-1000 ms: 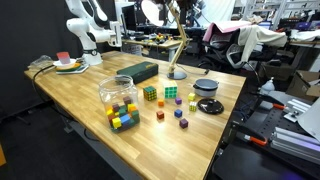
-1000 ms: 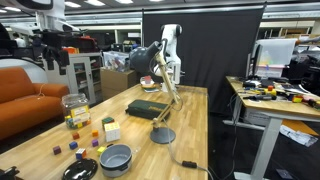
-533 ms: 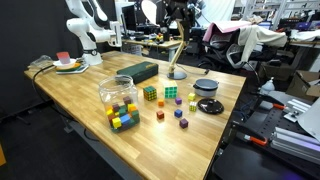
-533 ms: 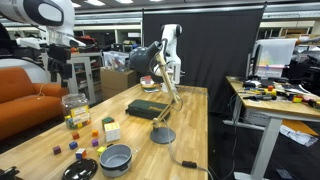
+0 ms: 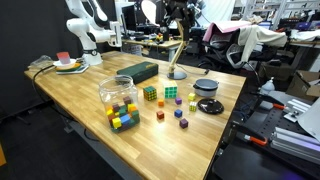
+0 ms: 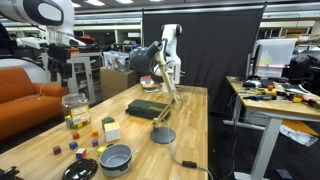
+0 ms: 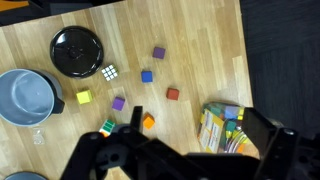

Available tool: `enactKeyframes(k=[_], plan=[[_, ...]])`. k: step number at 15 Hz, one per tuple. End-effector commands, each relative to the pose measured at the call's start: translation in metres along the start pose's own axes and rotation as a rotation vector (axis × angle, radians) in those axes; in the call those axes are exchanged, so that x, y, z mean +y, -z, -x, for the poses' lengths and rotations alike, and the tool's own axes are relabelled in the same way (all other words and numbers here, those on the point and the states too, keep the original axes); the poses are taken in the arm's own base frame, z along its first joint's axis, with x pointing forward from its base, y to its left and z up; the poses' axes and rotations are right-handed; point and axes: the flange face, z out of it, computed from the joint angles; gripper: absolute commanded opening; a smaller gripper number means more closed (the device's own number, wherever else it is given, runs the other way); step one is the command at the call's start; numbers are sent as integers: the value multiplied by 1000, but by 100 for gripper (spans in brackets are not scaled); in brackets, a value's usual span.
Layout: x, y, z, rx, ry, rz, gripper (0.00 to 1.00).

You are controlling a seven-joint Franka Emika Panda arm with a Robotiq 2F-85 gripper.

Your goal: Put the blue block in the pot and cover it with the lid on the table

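gripper (image 7: pixel 140 150) high above counter (image 7: pixel 200 40), holding nothing; jaw fully open. blue block (image 7: pixel 147 76) loose on counter, between lid (image 7: pixel 77 52) and red cube (image 7: pixel 173 94). descend vertically, centre on block, avoid purple cube (image 7: pixel 159 53); pot (image 7: pixel 25 97) uncovered beside lid.

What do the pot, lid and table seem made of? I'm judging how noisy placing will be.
Pot: probably metal, with a dull grey sheen inside. Lid: glossy black with ring-like reflections, either plastic or coated metal. Table: light wood, butcher-block style, with visible grain strips.
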Motion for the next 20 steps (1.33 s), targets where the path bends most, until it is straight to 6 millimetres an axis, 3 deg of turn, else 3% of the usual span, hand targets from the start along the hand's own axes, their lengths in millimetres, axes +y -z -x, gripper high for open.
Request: enactKeyframes(k=[1, 6, 10, 14, 18, 20], plan=[[6, -22, -7, -17, -8, 19, 100], [26, -107, -20, -131, -6, 72, 100], [38, -158, -31, -211, -29, 55, 100], [39, -168, -30, -226, -36, 70, 100], [38, -165, -31, -219, -35, 68, 100], [38, -179, -38, -227, -22, 49, 100]])
